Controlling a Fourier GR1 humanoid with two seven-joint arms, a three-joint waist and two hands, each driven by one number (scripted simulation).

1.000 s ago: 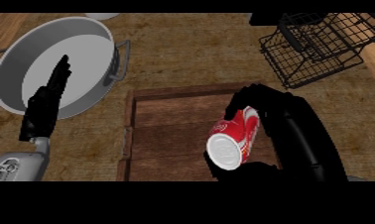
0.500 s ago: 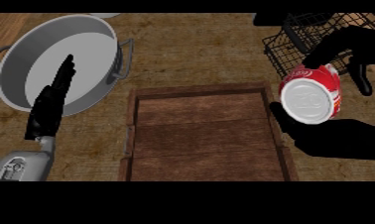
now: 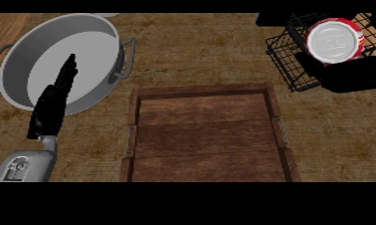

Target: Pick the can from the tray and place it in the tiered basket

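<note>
Right hand [image 3: 351,77] clasps the red can [image 3: 335,41] from beneath, above the wire tiered basket [image 3: 288,65]. Wooden tray [image 3: 202,91] lies between hands. Left hand [image 3: 54,105], fingers straight, overlaps the grey pot [image 3: 112,34].

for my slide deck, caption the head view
Black right hand holds red silver-topped can at black wire tiered basket; open left hand over grey metal pot.

Open counter [image 3: 198,45] lies between the pot [image 3: 117,45] and the tiered basket [image 3: 286,65], beyond the raised rim of the tray [image 3: 202,91]
</note>
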